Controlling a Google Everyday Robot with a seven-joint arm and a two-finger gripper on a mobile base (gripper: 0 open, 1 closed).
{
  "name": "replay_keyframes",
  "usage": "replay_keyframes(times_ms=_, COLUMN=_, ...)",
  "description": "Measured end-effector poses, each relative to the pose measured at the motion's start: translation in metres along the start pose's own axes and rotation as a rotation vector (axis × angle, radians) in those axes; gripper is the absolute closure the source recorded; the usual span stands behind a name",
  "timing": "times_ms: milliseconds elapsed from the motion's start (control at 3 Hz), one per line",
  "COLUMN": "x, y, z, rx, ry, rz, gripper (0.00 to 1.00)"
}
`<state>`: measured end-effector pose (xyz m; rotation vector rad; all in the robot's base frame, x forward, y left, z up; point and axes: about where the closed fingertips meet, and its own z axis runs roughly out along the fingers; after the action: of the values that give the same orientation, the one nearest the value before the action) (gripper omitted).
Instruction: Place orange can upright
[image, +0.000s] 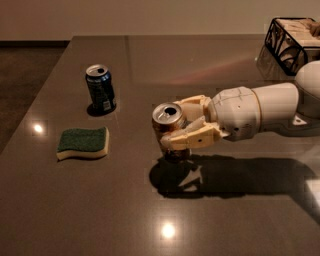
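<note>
The step in hand looks like setting the orange can (166, 116) down on its base. It sits close to the frame's centre, silver top up and leaning a little toward the left of the frame, its bottom edge at or just above the surface (100, 205); I cannot tell if it is touching. To do this well, I would first level the can so the base meets the surface flat, lower it gently until the whole rim bears, and only then loosen the grip. Letting go while it leans could tip it, and a thin can like this rolls easily. The spot below is bare, with the blue can (101, 89) and the sponge (83, 143) well apart to the left and the wire basket (292, 42) far off at upper right, so nothing crowds the placement.

The hand (174, 125) reaches in from the right and is clamped on the orange can, one finger across the far side and one across the near side, spread only as wide as the can's body
</note>
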<state>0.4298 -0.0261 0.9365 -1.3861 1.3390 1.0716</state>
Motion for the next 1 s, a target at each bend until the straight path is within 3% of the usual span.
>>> replay_keyframes(times_ms=333, x=0.017, y=-0.006, z=-0.007, rx=0.012, ry=-0.054, rz=0.024, gripper=1.00)
replay_keyframes(times_ms=667, x=0.029, y=-0.009, z=-0.013, rx=0.028, ry=-0.080, rz=0.028, gripper=0.87)
replay_keyframes(times_ms=1000, x=0.037, y=-0.011, z=-0.020, rx=0.057, ry=-0.124, rz=0.026, gripper=0.63)
